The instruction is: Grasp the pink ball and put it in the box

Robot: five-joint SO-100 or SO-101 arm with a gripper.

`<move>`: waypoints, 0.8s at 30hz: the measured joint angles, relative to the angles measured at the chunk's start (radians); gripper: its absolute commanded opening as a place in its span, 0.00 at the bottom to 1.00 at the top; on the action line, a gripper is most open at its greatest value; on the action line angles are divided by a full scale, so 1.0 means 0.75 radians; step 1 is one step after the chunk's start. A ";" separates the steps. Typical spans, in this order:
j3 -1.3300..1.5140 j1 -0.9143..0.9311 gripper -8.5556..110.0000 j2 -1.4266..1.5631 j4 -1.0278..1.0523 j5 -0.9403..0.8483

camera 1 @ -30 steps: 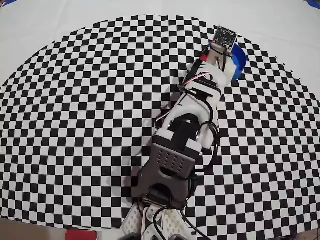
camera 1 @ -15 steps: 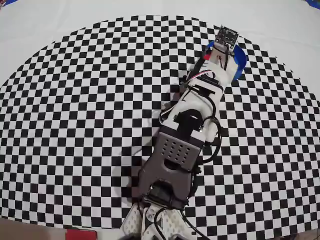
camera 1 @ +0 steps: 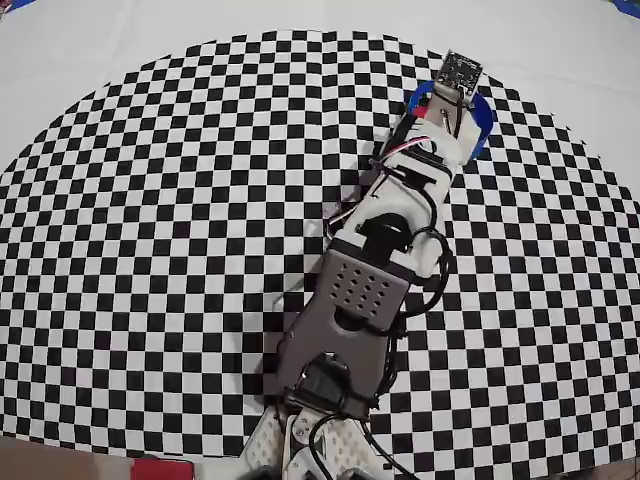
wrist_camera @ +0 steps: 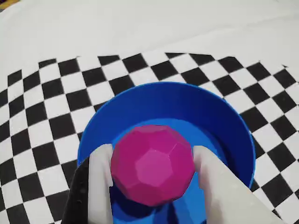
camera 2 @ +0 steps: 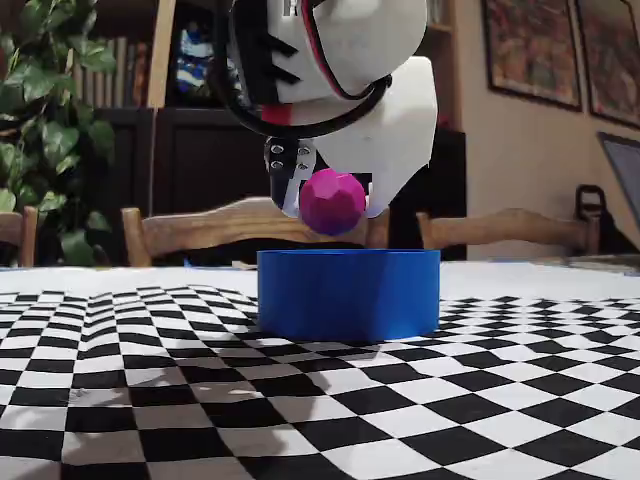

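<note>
The pink faceted ball [wrist_camera: 152, 164] sits between my two white fingers [wrist_camera: 100, 182], directly above the inside of the round blue box [wrist_camera: 163, 100]. In the fixed view the ball [camera 2: 332, 201] hangs a little above the rim of the box [camera 2: 348, 293], held by my gripper [camera 2: 330, 200]. In the overhead view the arm covers the ball; only parts of the blue box [camera 1: 484, 118] show on both sides of the gripper [camera 1: 452, 108]. The gripper is shut on the ball.
The box stands on a black-and-white checkered mat [camera 1: 160, 250] laid over a white cloth [camera 1: 120, 40]. The arm's base [camera 1: 320, 430] is at the mat's near edge in the overhead view. Wooden chairs [camera 2: 190, 230] stand beyond the table.
</note>
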 measured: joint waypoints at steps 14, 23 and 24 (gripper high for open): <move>-0.137 0.018 0.07 -0.106 0.027 0.000; -0.225 0.020 0.07 -0.157 0.051 0.000; -0.247 0.027 0.07 -0.172 0.051 0.000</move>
